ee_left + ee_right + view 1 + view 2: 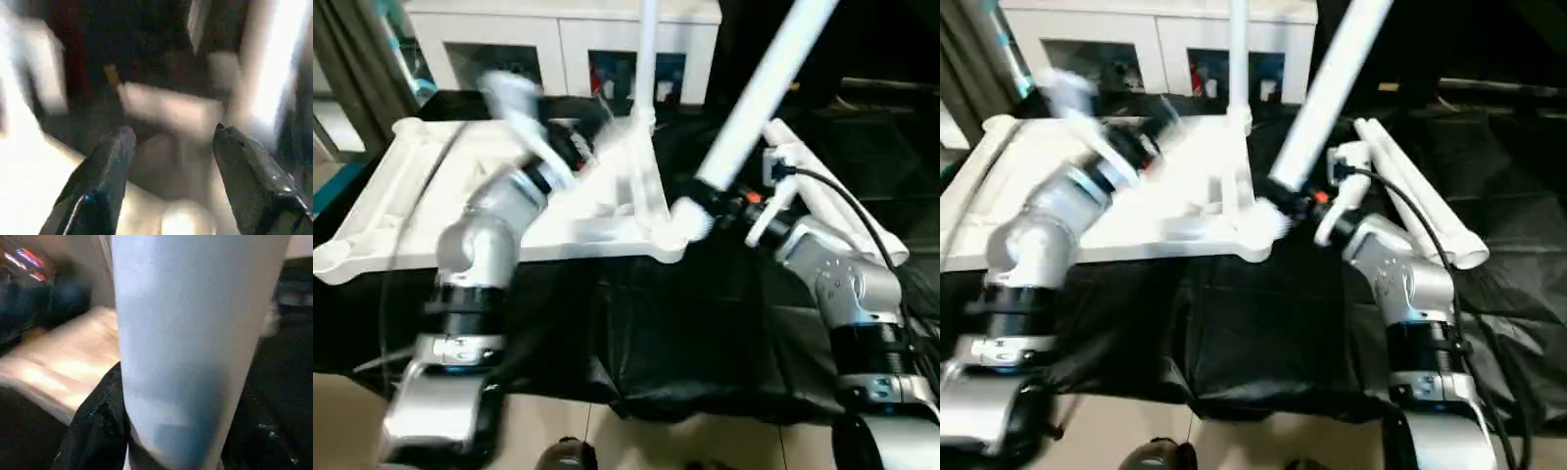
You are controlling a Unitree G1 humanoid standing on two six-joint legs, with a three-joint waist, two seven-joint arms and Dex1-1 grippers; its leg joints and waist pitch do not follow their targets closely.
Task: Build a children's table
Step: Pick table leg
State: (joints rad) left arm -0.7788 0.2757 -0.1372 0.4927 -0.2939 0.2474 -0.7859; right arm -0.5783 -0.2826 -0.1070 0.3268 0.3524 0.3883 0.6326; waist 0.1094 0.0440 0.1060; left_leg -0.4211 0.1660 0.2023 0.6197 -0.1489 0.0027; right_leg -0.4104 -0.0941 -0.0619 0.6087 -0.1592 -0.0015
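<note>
White table top (431,186), white legs (759,93), black cloth (675,333).

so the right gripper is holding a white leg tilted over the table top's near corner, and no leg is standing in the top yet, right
Not quite. The right gripper does hold a white leg tilted over the near corner of the table top, but one leg is already in place: an upright leg stands in the top's far corner, as the left eye view shows.

Two black fingers (105,181) spread apart over blurred white plastic (166,110).
</note>
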